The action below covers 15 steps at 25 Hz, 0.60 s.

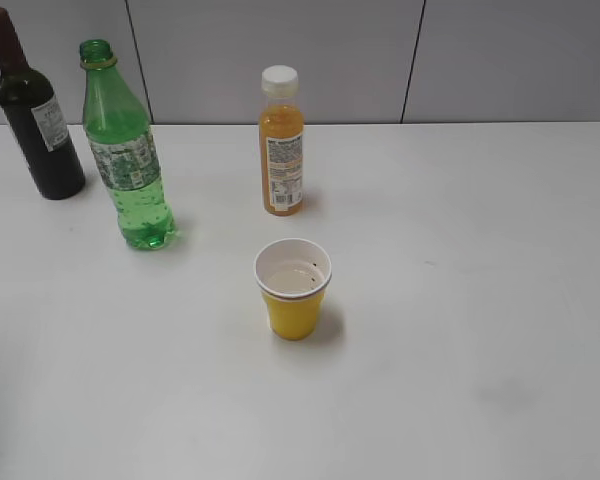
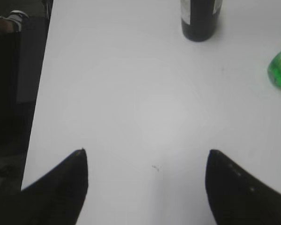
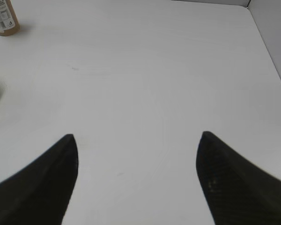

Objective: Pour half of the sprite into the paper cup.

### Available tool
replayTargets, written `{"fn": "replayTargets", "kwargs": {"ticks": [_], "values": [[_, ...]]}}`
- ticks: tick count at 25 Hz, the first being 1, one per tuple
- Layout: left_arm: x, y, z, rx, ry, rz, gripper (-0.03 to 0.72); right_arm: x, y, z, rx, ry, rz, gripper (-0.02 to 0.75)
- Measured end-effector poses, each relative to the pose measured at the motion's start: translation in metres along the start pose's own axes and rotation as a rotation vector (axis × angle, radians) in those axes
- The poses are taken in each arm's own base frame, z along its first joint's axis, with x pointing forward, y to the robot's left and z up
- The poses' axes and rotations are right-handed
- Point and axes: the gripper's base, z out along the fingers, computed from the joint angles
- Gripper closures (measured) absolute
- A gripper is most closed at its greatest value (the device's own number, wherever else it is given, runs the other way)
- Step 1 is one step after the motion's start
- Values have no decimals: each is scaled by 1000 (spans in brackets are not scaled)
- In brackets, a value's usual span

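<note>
On the white table (image 1: 460, 300), exterior view: uncapped tall green plastic sprite bottle (image 1: 125, 150) upright at left, yellow paper cup (image 1: 293, 290) centre. Likely rigid, slick; grasp at label band. Left wrist view: left gripper (image 2: 146, 161) spread wide, empty. Right wrist view: right gripper (image 3: 137, 147) likewise.

left gripper (image 2: 146, 152): fingers spread, empty | right gripper (image 3: 137, 136): likewise, apparently hovering

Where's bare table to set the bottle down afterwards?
Free: the white table right of the yellow paper cup, and the front strip. Crowded: back left, where the dark wine bottle, green plastic sprite bottle and orange juice bottle stand.
</note>
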Motion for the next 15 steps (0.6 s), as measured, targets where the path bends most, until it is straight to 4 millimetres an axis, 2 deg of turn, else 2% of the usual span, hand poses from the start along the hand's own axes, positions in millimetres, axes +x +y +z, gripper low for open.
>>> {"fn": "replayTargets", "kwargs": {"ticks": [3, 8, 15], "values": [[28, 3, -11, -12, -8, -24, 97, 0, 0, 0, 0, 0, 0, 146], [73, -3, -22, 15, 15, -48, 97, 0, 0, 0, 0, 0, 0, 146], [123, -11, -34, 54, 34, -77, 97, 0, 0, 0, 0, 0, 0, 146]]}}
